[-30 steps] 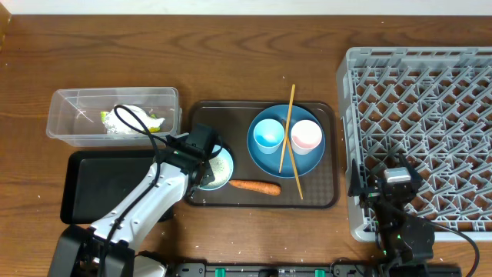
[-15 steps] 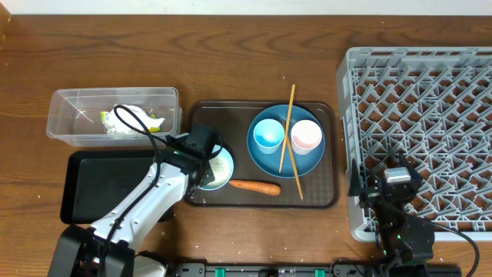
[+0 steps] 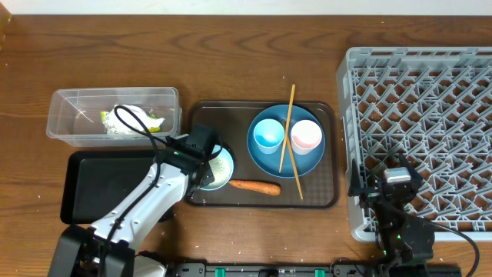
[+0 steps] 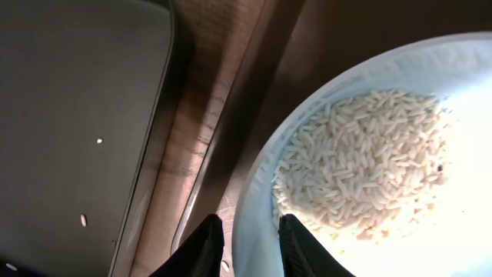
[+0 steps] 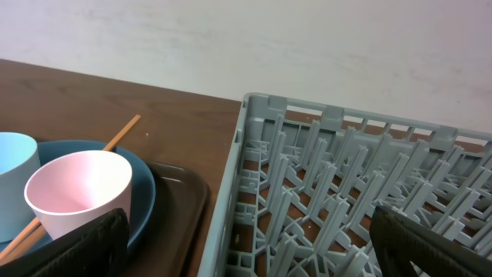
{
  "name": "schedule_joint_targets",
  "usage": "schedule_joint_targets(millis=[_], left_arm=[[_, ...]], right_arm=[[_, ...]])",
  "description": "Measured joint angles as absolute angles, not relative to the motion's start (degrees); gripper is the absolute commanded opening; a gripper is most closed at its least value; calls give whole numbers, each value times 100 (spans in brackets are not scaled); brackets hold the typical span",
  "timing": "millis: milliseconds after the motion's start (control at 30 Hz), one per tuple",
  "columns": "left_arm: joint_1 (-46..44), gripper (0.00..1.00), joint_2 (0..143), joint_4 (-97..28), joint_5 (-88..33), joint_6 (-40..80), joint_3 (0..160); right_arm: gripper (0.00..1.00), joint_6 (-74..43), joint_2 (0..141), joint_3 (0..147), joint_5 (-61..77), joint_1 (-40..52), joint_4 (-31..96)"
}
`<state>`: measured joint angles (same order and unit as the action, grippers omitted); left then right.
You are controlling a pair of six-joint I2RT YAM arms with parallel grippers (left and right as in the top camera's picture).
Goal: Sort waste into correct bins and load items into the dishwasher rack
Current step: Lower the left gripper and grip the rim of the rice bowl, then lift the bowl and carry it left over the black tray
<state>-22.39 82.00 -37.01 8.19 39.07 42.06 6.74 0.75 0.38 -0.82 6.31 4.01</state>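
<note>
Wrapper (image 3: 127, 121) in tub (image 3: 65, 127); carrot (image 3: 255, 186) right of bowl (image 3: 224, 168); rack (image 3: 430, 115) right of serving tray (image 3: 223, 123)

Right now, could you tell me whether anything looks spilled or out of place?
A few white specks, perhaps stray rice, on the shallow black rectangular tray; the white rice sits inside the small pale blue bowl.

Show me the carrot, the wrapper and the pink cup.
carrot (image 3: 255, 186), overhead view, middle of its body.
wrapper (image 3: 124, 123), overhead view, crumpled white centre.
pink cup (image 3: 307, 136), overhead view, inside bottom.
</note>
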Motion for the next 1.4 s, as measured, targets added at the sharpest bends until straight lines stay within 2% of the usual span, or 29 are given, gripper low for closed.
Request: schedule_joint_targets(millis=[200,267,367,500,933,1400], left_arm=[[-2239,27,8200,-3660,819,3907,4171],[-2239,20,8200,-3653,816,3924,4171],[-2239,19,8200,-3618,816,3911,4171],[-2239,7,8200,-3588,829,3924,4169],[-2239,6,8020,-3642,808,3900,4250],[-2235,6,6698,-4351,816,3876,4324]], right_arm=[[99,674,75,38,-82,631,401],[99,674,75,38,-82,631,401],[99,674,75,38,-82,631,401],[99,674,75,38,-82,631,401],[99,674,75,38,-82,631,401],[99,674,75,38,-82,631,401]])
